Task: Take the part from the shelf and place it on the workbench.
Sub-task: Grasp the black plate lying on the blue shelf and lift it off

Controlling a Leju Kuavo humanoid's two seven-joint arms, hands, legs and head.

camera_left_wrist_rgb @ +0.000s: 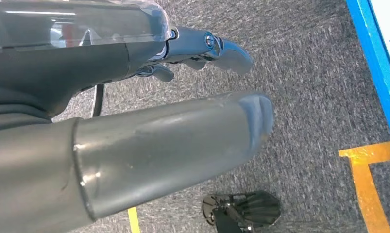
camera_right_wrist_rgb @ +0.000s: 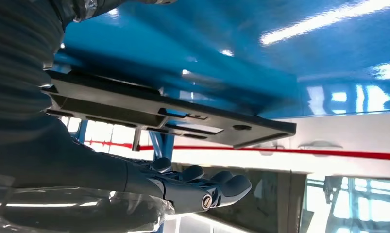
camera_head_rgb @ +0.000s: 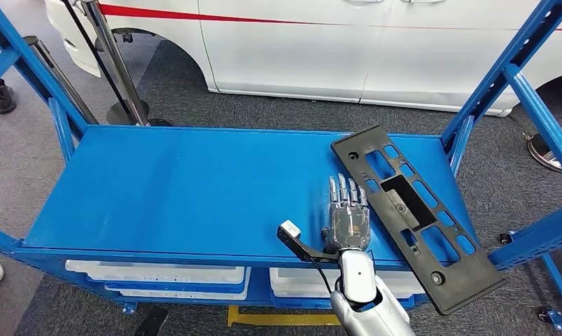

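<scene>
- Carpet [camera_left_wrist_rgb: 304, 97] lies beneath our left hand [camera_left_wrist_rgb: 202, 46], which hangs low beside the shelf with nothing in it, its fingers loosely apart.
- Nearer the shelf's front edge, our right hand [camera_head_rgb: 348, 217] lies flat over the blue shelf [camera_head_rgb: 180, 189], fingers spread and straight, gripping nothing.
- Just right of that hand, the black part [camera_head_rgb: 411, 210] rests slantwise on the shelf, its near end overhanging the front edge.
- Farther off, a white car [camera_head_rgb: 334, 49] stands behind the shelf.
- We judge the task barely begun: grasp, lift and carry to the workbench all remain.
</scene>
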